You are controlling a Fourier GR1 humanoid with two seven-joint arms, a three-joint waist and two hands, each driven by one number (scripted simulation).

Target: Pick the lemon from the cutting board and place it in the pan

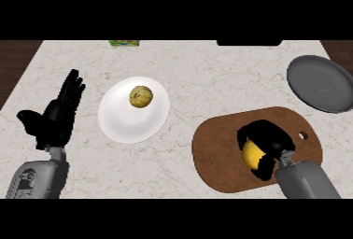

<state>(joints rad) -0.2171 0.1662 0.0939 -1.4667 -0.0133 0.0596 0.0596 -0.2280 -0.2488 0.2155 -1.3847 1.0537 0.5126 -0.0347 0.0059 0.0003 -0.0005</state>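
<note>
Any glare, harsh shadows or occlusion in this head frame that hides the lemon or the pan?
Head view: lighting is flat and even, no glare on the counter and no marked shadows; the pan is unobstructed but cut by the right edge; the right hand curls round the lemon on the cutting board, covering most of it; the plate looks taller than wide.

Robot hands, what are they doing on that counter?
The right hand is curled around a yellow lemon that sits on the brown cutting board. The grey pan waits at the far right with nothing in it, so the lemon hasn't gone there yet. The left hand rests open at the left, fingers up. Between them is a white plate with a small brownish food item on it.
</note>
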